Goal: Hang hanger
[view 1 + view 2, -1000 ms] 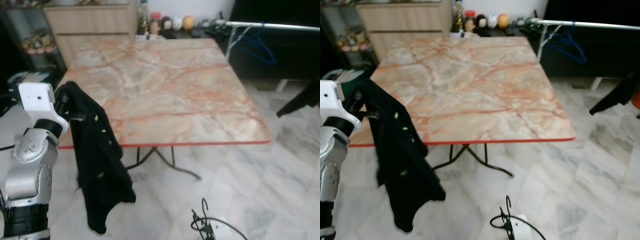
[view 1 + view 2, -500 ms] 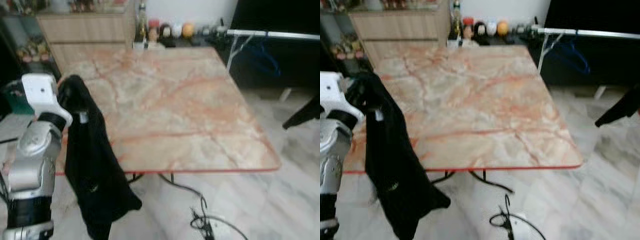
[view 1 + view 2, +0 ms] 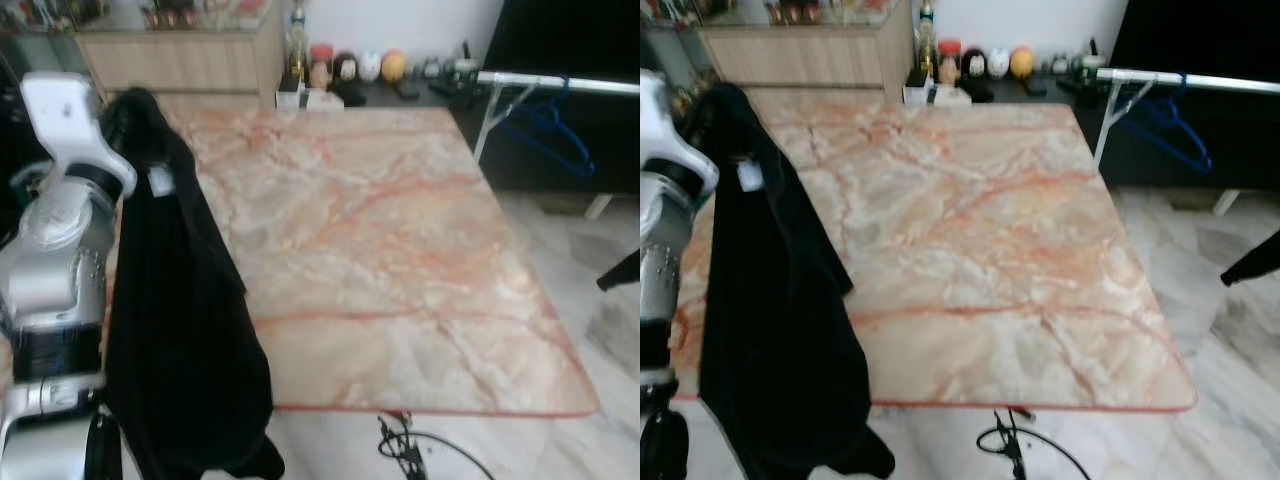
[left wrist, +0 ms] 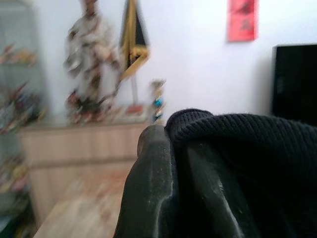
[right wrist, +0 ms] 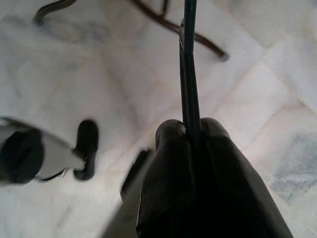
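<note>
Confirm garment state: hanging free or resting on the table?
Hanging free. The black garment drapes from the raised left gripper, shut on its knit edge, and falls past the near edge of the marble table.

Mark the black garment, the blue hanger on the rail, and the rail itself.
black garment (image 3: 185,330): left eye view, middle of the hanging cloth.
blue hanger (image 3: 1167,125): right eye view, its sloping arm.
rail (image 3: 590,86): left eye view, the horizontal bar.

Head stereo pair looks forward and down from the near edge of the table (image 3: 400,250), sharing the whole tabletop. Left wrist view faces the far wall (image 4: 198,49) at close range; right wrist view faces the floor (image 5: 74,74).
</note>
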Controlling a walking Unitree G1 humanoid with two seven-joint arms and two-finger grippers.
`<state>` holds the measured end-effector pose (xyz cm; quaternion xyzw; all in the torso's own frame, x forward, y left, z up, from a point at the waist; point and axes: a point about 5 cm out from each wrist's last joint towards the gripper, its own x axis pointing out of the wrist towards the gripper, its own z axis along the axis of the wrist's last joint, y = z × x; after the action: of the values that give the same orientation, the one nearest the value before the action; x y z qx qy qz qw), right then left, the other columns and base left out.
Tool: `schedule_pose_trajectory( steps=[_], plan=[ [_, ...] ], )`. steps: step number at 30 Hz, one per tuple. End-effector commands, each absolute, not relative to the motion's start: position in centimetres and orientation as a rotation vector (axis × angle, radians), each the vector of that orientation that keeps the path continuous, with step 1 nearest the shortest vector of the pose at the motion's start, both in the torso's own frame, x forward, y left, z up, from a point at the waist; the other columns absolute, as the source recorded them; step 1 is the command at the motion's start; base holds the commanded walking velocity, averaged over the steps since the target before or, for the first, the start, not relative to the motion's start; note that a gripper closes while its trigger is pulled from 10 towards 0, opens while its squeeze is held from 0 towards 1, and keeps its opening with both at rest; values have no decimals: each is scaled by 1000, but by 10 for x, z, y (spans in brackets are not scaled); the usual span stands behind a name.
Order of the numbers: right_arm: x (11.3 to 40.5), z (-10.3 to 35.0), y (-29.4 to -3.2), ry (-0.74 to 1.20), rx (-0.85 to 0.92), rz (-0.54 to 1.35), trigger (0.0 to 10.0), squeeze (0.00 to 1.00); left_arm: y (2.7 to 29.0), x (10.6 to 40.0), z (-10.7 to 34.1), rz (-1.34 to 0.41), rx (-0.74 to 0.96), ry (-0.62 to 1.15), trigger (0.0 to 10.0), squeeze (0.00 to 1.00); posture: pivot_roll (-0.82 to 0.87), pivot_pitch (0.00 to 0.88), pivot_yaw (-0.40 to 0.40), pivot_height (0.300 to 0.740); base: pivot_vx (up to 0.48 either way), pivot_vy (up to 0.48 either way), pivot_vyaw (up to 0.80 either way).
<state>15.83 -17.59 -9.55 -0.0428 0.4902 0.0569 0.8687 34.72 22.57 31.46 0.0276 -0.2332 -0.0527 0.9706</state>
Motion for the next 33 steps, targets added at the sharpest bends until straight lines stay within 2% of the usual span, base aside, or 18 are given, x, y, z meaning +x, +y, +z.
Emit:
schedule_pose_trajectory(
  steps=[1, 9, 15, 16, 21, 27, 33],
  plan=[
    [152, -98, -179, 1048, -82, 104, 10000, 0, 221, 347, 331, -127, 77, -539, 10000, 0, 34, 0, 19, 740, 386, 0, 0],
    [152, -98, -178, 1051, -78, 105, 10000, 0, 225, 353, 335, -133, 71, -545, 10000, 0, 36, 0, 25, 740, 365, 0, 0],
    [151, -98, -178, 1055, -80, 110, 10000, 0, 231, 339, 307, -189, 16, -467, 10000, 0, 38, 0, 20, 740, 0, 0, 0],
    [151, -99, -178, 1057, -83, 116, 10000, 0, 235, 331, 288, -234, 10, -379, 10000, 0, 42, 0, 18, 740, 0, 0, 0],
    [150, -99, -179, 1060, -90, 126, 10000, 0, 239, 308, 259, -351, 23, -229, 10000, 0, 56, 0, 13, 740, 0, 0, 0],
    [149, -99, -179, 1063, -97, 138, 10000, 0, 232, 275, 216, -588, 104, 34, 10000, 0, 60, 0, 17, 740, 0, 0, 0],
    [149, -99, -179, 1064, -100, 141, 10000, 0, 220, 253, 186, -691, 128, 190, 10000, 0, 60, 0, 18, 740, 0, 0, 0]
  ],
)
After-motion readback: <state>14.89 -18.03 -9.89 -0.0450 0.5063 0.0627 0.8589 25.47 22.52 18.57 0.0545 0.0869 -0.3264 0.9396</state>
